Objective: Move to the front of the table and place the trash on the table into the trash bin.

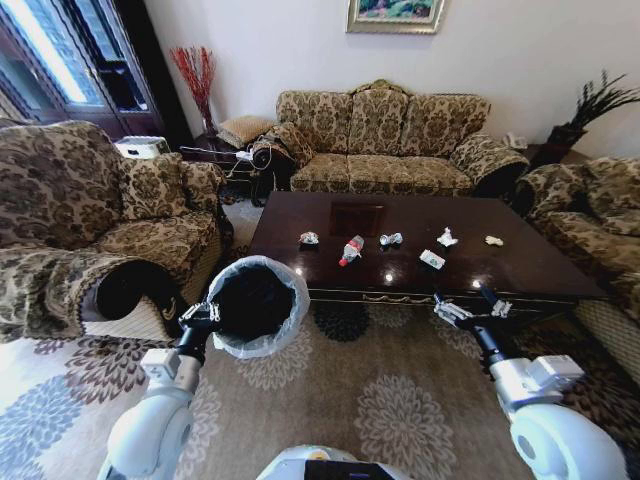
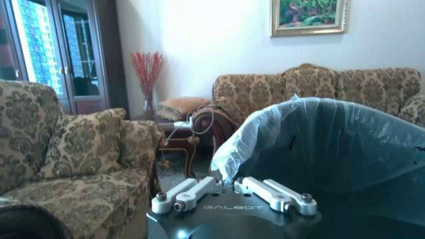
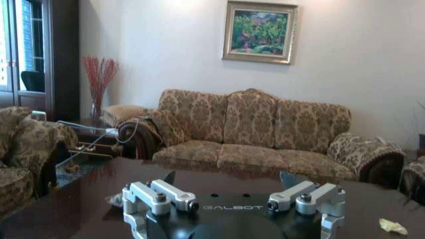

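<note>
The table (image 1: 520, 262) stands ahead, with the trash (image 1: 351, 250) strewn across its near half. The bin (image 1: 256, 305) sits off its left corner, its bag rim clamped by the left gripper (image 1: 201, 314). The right gripper (image 1: 470, 307) hovers spread, empty, at the table's front edge

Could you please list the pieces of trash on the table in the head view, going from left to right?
Small wrapper → plastic bottle with red cap → small crinkled wrapper → flat wrapper → crumpled white paper → pale yellowish scrap, all lying on the dark table.
</note>
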{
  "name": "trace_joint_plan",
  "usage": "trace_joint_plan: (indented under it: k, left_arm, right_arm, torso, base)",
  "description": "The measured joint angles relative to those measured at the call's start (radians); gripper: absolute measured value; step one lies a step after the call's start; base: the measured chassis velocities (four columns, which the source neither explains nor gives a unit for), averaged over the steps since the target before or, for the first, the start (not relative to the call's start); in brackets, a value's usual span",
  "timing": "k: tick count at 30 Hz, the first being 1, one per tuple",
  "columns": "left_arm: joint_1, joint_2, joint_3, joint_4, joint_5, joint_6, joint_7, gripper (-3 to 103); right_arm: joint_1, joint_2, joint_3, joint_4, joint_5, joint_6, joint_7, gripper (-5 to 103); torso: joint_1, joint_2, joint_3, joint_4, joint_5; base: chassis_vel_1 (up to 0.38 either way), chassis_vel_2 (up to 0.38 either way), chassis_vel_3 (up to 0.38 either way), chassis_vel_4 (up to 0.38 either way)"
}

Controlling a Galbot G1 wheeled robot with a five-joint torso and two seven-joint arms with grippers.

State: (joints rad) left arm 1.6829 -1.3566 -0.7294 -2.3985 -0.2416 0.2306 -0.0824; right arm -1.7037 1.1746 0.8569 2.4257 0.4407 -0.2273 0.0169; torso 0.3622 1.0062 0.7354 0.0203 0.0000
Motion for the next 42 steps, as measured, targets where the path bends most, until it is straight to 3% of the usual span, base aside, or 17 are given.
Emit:
trace_joint_plan:
  k: [24,42]
  left_arm:
    - [-0.024,-0.01,0.01,0.038,0.006,-0.012,0.016,3]
    - [-0.023,-0.009,0.023,0.034,0.027,-0.025,0.016,3]
  right_arm:
    - [0.024,0.005,-0.018,-0.006,-0.02,-0.026,-0.003,100]
    - [0.035,0.016,-0.022,-0.03,-0.033,-0.019,-0.012,100]
  torso:
    - [0.001,0.0,0.0,0.0005,0.0001]
    - [0.0,0.0,0.0,-0.0001,-0.0001]
  base:
    - [-0.142,0.239,0.255,-0.135]
    - [-0.03,0.056,0.055,-0.034]
